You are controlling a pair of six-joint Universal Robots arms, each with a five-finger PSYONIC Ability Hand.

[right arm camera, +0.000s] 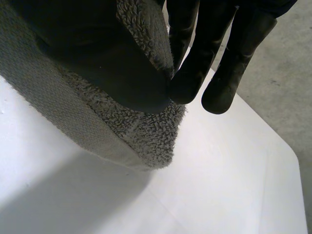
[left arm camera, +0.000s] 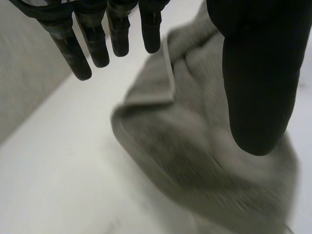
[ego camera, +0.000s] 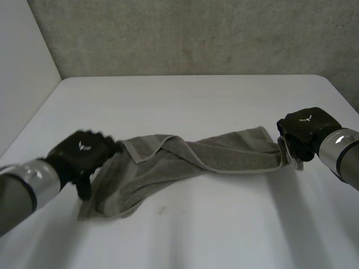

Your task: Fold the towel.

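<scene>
Grey towel lies rumpled across mid table, stretched btwn both hands, its left part bunched w/ a flap folded over. At its right end corner the right hand pinches the cloth, thumb vs fingers. At its left end the left hand has fingers straight, gripping nothing.

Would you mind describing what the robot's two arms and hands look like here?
The left hand and the right hand are black and glove-like, each with a small white emblem on its back. Each ends a thick grey arm with a shiny silver wrist band: left arm, right arm.
</scene>
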